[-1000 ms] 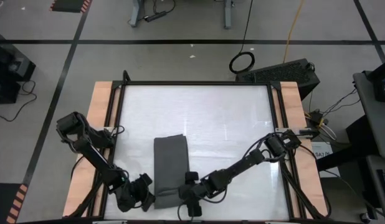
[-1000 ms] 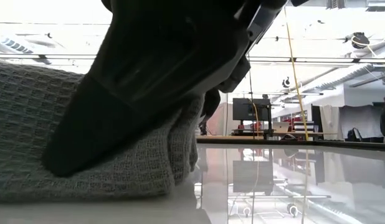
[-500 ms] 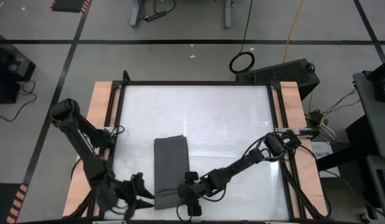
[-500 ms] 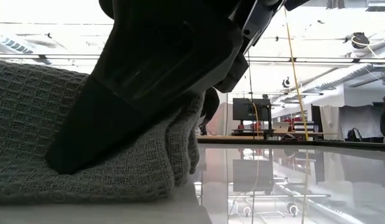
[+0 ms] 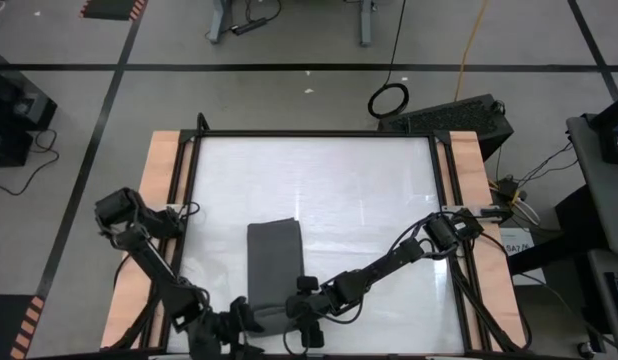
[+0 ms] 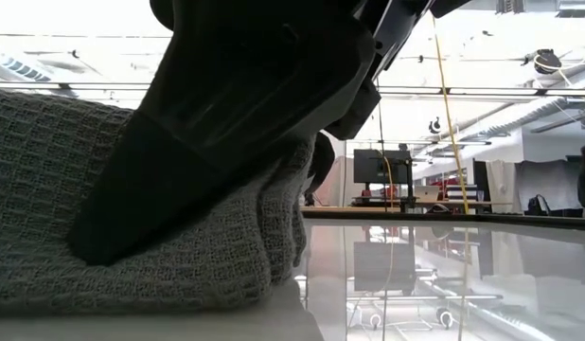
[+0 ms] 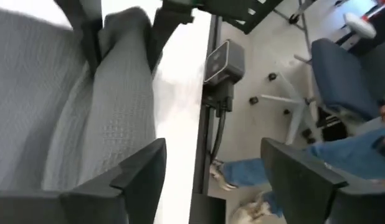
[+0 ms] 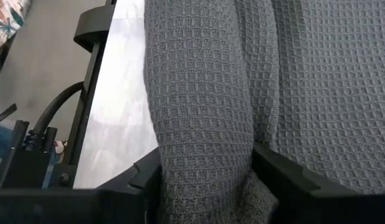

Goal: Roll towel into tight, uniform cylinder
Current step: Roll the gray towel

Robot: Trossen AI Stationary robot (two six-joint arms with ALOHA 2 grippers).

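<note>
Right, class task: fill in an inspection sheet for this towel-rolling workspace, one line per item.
Surface: glossy white table, wooden side strips.
Job's things: grey towel, folded strip, near end bunched into a started roll.
Clutter: nothing seen on the table.
Grippers: right gripper shut on the towel's rolled end; left gripper open beside that end.
Cables: yellow cord and black coiled cable on the floor.
Surroundings: office chair, a person's legs.

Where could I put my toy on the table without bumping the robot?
The white tabletop is bare beyond the dark charcoal-grey waffle-weave towel, toward the far edge. The near edge is crowded: the left end effector and right end effector flank the towel's rolled end.
</note>
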